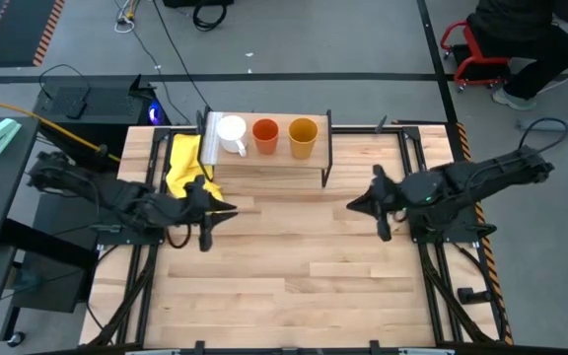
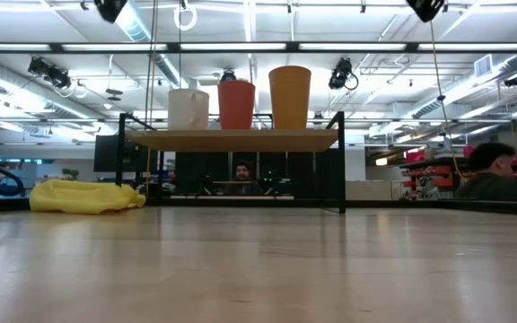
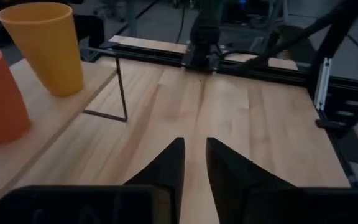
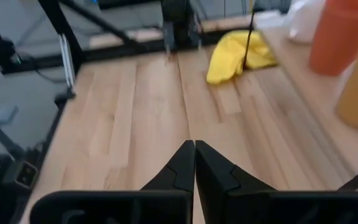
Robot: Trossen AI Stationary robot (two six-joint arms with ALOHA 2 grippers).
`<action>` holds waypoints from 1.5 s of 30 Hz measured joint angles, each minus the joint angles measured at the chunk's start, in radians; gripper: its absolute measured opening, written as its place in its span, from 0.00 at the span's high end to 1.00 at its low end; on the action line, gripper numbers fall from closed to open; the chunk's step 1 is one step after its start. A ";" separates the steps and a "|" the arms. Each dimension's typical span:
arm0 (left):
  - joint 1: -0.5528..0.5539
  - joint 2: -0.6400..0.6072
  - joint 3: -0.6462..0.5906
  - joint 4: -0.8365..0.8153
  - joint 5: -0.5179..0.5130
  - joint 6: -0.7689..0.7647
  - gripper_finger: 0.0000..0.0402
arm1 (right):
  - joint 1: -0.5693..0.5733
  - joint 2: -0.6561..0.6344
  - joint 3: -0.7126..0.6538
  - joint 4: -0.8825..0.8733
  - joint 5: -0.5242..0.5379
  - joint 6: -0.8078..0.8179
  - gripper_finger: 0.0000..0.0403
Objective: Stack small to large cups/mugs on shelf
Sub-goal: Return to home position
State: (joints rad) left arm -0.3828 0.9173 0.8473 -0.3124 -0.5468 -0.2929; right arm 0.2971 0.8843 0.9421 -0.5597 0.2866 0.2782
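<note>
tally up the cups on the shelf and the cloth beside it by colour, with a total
white mug: 1
orange-red cup: 1
yellow-orange cup: 1
yellow cloth: 1
total: 4

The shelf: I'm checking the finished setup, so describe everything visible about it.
The shelf is a low light-wood board on thin black metal legs, with a white strip at its left end. It stands level near the table's back edge, carrying a white mug, an orange cup and a yellow cup upright in a row.
</note>
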 joint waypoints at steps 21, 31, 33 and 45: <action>0.027 -0.246 -0.250 0.255 0.109 0.155 0.82 | 0.040 -0.549 -0.306 0.251 -0.086 -0.029 0.96; 0.027 -0.319 -0.427 0.395 0.139 0.123 0.81 | 0.039 -0.713 -0.535 0.458 -0.155 -0.046 0.96; 0.027 -0.342 -0.440 0.404 0.148 0.130 0.82 | 0.039 -0.734 -0.543 0.461 -0.158 -0.046 0.96; 0.039 -0.526 -0.463 0.332 0.162 0.170 0.81 | 0.039 -0.871 -0.580 0.439 -0.169 -0.095 0.96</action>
State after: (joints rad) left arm -0.3439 0.3911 0.3840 0.0196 -0.3846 -0.1230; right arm 0.3363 0.0138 0.3618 -0.1202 0.1173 0.1836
